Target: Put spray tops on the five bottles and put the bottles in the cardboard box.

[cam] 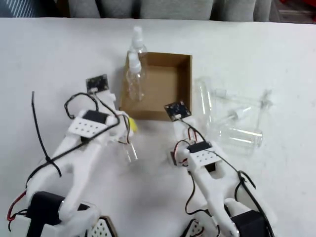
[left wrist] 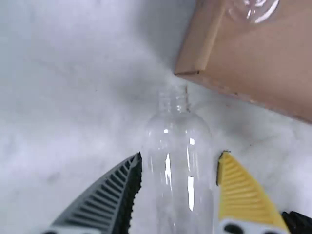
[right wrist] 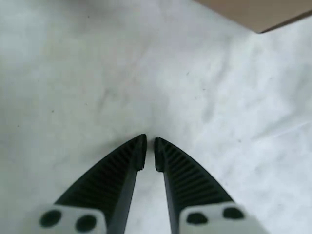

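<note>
- Overhead first: locates the cardboard box (cam: 165, 86) at mid-table (cam: 49, 49), with one capped bottle (cam: 134, 74) standing inside it, against the wall on the left arm's side. Places a second capped bottle (cam: 137, 40) at the far rim; cannot tell whether inside or just behind.
- Still overhead: finds the loose bottles (cam: 242, 138) and loose spray tops (cam: 232, 117) lying together beside the box on the right arm's side, apparently unassembled.
- Left wrist view: shows the left gripper (left wrist: 179, 162) open around the body of an uncapped bottle (left wrist: 178, 141), grey and yellow fingers on opposite sides, not yet pressed to it. Neck bare, aimed toward a corner of the box (left wrist: 258, 63), near it but apart.
- Right wrist view: shows the right gripper (right wrist: 150, 153) over bare table, jaws all but closed with a sliver of gap, nothing held.
- Progress, as a judgement: two of five capped, at least one boxed. Remaining: fit a top to the bottle between the left fingers, cap the loose ones, box all. Less than half complete.
</note>
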